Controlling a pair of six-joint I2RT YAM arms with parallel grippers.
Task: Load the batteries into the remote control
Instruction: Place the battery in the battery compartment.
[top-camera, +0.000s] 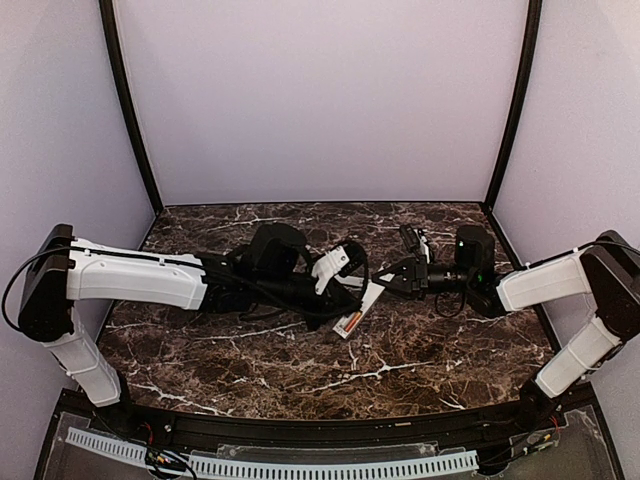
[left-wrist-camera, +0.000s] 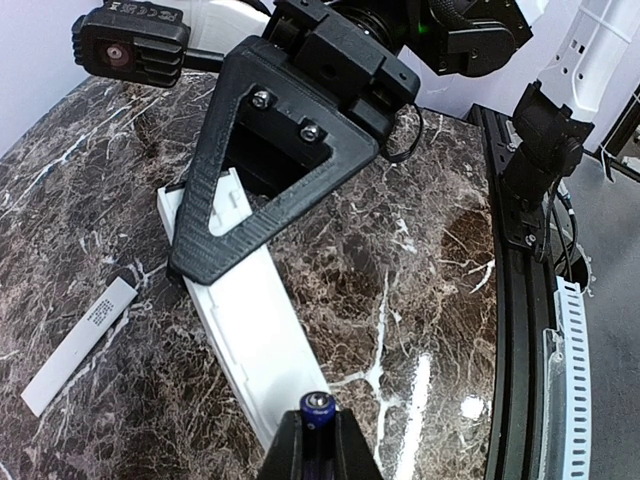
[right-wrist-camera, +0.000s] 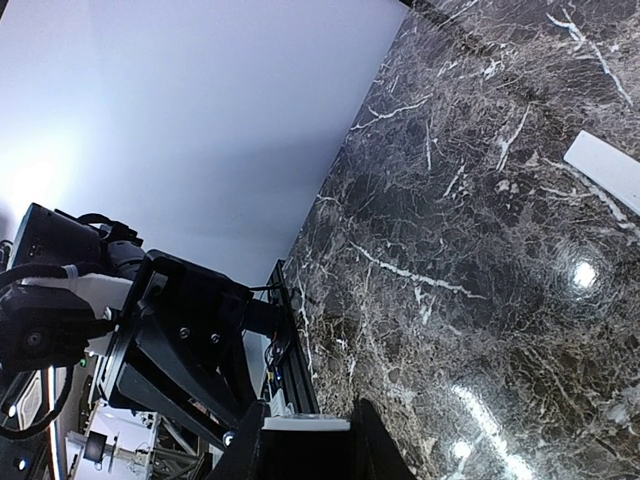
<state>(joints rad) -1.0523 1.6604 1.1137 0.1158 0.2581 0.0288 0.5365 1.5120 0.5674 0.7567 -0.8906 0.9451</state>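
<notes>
**Item: remote control, held; one battery in grip**

You find the remote control (left-wrist-camera: 250, 330) held aslant well above the marble table (left-wrist-camera: 400, 260), mid-table between the two arms. Your right gripper (right-wrist-camera: 310, 445) is closed on its far end. Your left gripper (left-wrist-camera: 318, 432) is closed tight on the dark blue-purple battery (left-wrist-camera: 318, 407), just over the remote's near end. The red-orange battery (top-camera: 350, 322) shows at that near end; whether it is seated you cannot tell. A loose white strip (left-wrist-camera: 80, 345) lies flat beside the remote.
</notes>
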